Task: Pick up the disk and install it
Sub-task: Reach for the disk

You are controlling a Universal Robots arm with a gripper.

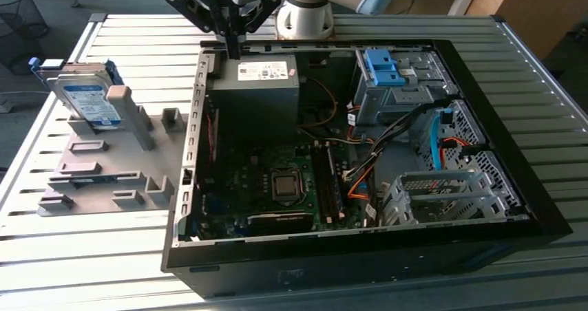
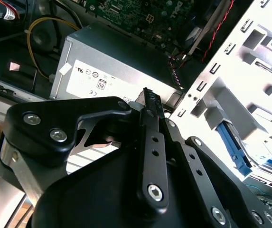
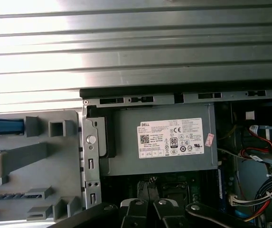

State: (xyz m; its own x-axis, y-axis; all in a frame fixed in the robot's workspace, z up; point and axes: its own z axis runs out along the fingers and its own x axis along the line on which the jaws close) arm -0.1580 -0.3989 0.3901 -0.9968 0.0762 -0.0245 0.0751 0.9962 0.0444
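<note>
Your gripper [image 1: 233, 49] hangs empty, fingers pressed together, over the power supply [image 1: 261, 84]. The disk [image 1: 87, 99] is rigid, probably hefty and shock-sensitive; grip its blue-bracketed edges.

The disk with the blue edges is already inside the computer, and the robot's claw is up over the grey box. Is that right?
Not quite. The exterior view shows the disk standing in the grey rack outside the computer case, on that view's left. The gripper is indeed up over the grey power supply.
</note>
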